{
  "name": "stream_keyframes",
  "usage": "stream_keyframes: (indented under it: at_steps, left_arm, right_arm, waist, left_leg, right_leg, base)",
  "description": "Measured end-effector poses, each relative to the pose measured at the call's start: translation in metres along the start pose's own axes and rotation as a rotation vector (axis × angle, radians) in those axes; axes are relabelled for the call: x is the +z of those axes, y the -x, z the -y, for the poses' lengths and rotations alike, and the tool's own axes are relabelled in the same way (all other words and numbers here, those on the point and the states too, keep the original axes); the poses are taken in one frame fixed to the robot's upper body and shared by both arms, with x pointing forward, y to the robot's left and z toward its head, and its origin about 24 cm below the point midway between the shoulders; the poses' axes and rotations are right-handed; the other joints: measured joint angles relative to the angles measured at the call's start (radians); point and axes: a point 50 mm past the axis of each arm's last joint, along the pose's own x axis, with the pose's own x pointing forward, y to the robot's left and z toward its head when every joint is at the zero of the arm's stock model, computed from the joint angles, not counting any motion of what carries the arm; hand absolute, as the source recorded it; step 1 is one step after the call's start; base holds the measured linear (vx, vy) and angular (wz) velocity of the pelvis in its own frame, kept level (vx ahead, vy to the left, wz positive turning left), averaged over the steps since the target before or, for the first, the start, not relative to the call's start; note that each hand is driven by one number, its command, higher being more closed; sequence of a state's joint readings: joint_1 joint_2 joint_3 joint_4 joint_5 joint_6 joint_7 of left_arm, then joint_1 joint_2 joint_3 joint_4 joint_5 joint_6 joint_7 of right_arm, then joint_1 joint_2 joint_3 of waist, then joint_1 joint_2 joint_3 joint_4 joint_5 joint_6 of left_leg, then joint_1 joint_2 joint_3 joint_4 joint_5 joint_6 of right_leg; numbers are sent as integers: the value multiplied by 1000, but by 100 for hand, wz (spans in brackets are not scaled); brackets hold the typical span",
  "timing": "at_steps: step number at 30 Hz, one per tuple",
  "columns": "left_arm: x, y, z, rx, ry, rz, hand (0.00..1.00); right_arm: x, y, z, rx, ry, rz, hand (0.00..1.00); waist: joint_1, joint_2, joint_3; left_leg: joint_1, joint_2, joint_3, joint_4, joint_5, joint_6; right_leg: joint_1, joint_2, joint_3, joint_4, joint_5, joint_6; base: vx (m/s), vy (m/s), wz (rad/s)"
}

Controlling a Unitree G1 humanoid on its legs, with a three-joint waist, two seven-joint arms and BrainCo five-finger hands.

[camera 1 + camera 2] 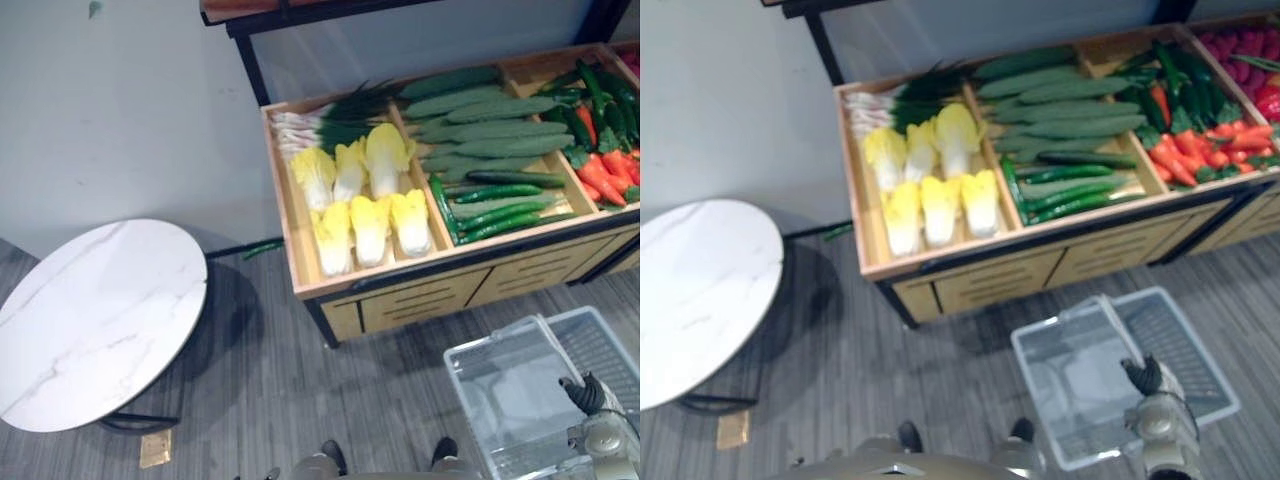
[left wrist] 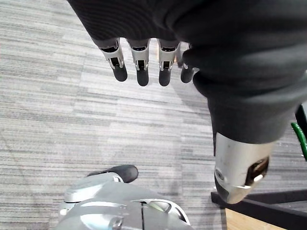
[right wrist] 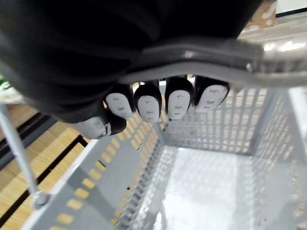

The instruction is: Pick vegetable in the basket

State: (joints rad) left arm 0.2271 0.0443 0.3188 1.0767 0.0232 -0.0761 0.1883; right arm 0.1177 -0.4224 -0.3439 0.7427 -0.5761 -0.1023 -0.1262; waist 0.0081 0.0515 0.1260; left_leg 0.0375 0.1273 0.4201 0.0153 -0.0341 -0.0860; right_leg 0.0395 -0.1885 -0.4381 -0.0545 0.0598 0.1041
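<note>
Grey carpet floor [image 2: 72, 120], wooden produce stand [image 1: 420, 300] ahead. Fingers of right hand [image 3: 148, 108] curl round basket [image 1: 1080, 385] handle; left hand [image 2: 139, 62] hangs free, fingers straight. Cabbages [image 1: 370, 228] lie front-to-back at stand's left end, probably the left hand's reach.

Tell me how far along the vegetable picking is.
Done: right hand is curled round the basket handle. In hand: only that; the grey basket is empty, the left hand hangs open above the floor. Left: all the picking; napa cabbages and cucumbers lie untouched in the wooden stand.
</note>
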Motion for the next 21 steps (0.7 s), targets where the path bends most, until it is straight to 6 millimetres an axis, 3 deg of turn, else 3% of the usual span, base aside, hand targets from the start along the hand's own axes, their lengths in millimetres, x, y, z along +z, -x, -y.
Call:
stream_keyframes:
  at_steps: [2,3,4,5,7,9,12,15,16,18,21]
  left_arm:
    - [0,0,1,-4,-1,-1,0]
    - [1,-1,2,-11,-3,1,0]
    - [2,-1,2,-15,-5,3,0]
    - [2,-1,2,-26,-29,3,0]
    - [2,-1,3,-42,-69,8,0]
    - [11,-4,-6,-35,-130,40,0]
    - [37,-9,-12,-11,-132,113,0]
    - [80,-12,-13,21,-92,241,0]
    - [96,-12,-12,28,-69,293,0]
    - [129,-5,-14,68,6,426,0]
    - [155,7,-23,134,128,552,0]
  right_arm:
    - [-4,1,-2,10,-17,-16,100]
    - [-6,2,-3,13,-25,-22,100]
    - [-7,2,-3,12,-25,-24,100]
    - [-9,2,1,-6,-33,-33,100]
    - [-11,1,4,-9,-27,-47,100]
    - [-12,4,-7,24,-32,-57,100]
    - [-18,9,-20,66,-39,-86,100]
    - [-19,13,-31,90,-57,-96,100]
    - [-21,15,-33,98,-57,-107,100]
    - [-22,17,-39,111,-70,-117,100]
    - [-24,20,-45,119,-96,-129,100]
  waist:
    - [-5,7,-1]
    - [-7,6,0]
    - [-9,2,2]
    - [-13,-19,4]
    - [-19,-26,7]
    - [-37,-43,5]
    - [-33,-49,7]
    - [-36,-59,12]
    - [-35,-51,8]
    - [-35,-66,13]
    - [-33,-77,7]
  left_leg:
    - [18,-1,0,-15,-4,-1]
    - [23,-2,1,-13,-14,0]
    - [30,-6,3,-12,-20,-1]
    - [52,-19,5,-15,-43,6]
    - [72,-28,6,-21,-55,7]
    - [94,-32,-15,-42,-54,8]
    - [100,-19,-23,-50,-40,4]
    - [65,-25,-53,-58,-14,11]
    - [53,-29,-72,-59,-5,14]
    - [32,-37,-100,-60,2,13]
    - [-1,-29,-109,-55,13,4]
  right_leg:
    - [-9,-2,11,31,-14,-7]
    - [-40,-21,21,114,-59,-2]
    - [-59,-35,30,164,-84,0]
    - [-91,-76,52,278,-135,16]
    - [-132,-101,98,402,-150,24]
    - [-197,-100,216,538,-133,35]
    - [-192,-88,225,504,-120,24]
    - [-170,-73,227,423,-119,23]
    - [-150,-67,225,375,-119,23]
    - [-84,-59,201,237,-119,24]
    - [-70,-43,184,162,-119,24]
  base:
    - [-10,-1,-18]
    - [-8,27,-12]
    - [4,56,-12]
    - [-12,40,-12]
    - [-32,43,-8]
    - [24,57,9]
    - [113,-1,3]
    - [82,-27,20]
    - [66,-59,26]
    - [48,-58,28]
    - [34,-74,12]
